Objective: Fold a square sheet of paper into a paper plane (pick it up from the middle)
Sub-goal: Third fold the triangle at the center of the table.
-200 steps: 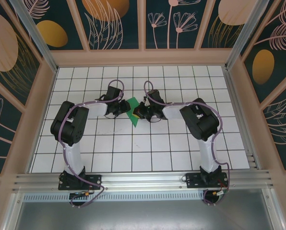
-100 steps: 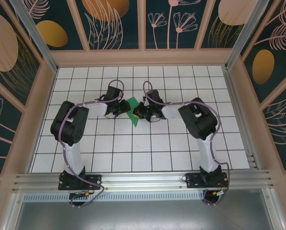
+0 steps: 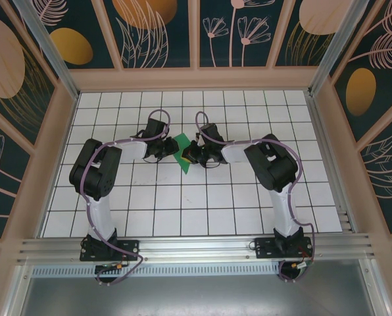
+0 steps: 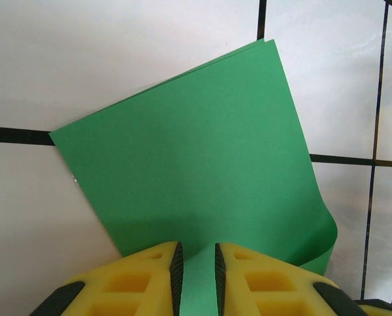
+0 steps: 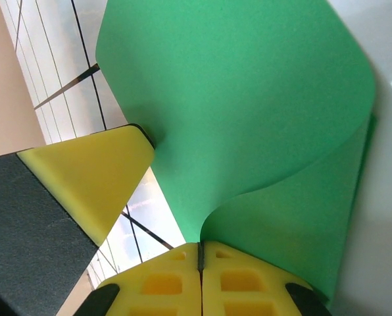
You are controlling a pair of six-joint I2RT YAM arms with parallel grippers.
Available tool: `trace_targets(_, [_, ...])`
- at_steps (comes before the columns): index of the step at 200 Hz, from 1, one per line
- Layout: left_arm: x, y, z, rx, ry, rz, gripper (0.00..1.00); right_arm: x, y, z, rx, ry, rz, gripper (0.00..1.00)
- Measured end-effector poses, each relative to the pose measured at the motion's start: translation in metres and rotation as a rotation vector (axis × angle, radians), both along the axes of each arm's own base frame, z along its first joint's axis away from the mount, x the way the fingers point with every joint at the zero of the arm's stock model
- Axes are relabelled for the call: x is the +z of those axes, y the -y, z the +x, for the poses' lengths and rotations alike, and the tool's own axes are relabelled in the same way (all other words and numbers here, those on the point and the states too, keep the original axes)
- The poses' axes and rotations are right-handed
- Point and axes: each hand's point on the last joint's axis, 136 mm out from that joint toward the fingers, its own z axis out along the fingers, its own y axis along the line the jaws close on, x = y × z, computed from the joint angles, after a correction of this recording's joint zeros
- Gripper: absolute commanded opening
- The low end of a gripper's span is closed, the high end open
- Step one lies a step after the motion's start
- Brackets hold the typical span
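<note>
Status: early, first fold only. Square sheet of paper (image 3: 182, 142) sits mid-desk (image 3: 183, 204), a bit toward 12 o'clock from centre, between the two claws. Left claw (image 4: 196, 249) comes in from the sheet's 9 o'clock side: jaws a narrow slit apart with green showing through the gap. The tips look to be resting on the paper and pinning it, not pinching it. Right claw (image 5: 200, 249) is on the 3 o'clock side, pads pressed together with the sheet's edge caught in the seam and the paper curling up out of it in a loop. In the left wrist view there are two layers, edges nearly matched at the far corner, and the bend at 4 o'clock is rounded, not yet creased. To do: flatten that centre crease, then nose folds and wings. No dart shape so far.
</note>
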Motion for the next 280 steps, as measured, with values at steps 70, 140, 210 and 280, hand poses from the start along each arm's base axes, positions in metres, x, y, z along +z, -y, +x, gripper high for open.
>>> trace_targets(70, [0.0,0.001,0.0,-0.003,-0.002,-0.003,0.23,-0.003,-0.001,0.0,0.003,-0.005,-0.001,0.08])
trace_targets(140, [0.0,0.001,0.0,-0.004,-0.003,-0.005,0.23,-0.003,-0.003,-0.001,0.013,-0.007,0.01,0.1])
trace_targets(210, [0.002,0.001,0.001,0.001,0.001,-0.008,0.29,0.002,-0.006,0.001,0.023,0.002,0.022,0.26])
trace_targets(280, [0.032,-0.014,0.014,0.064,0.058,-0.024,0.31,0.007,-0.009,0.001,0.047,0.021,0.037,0.35])
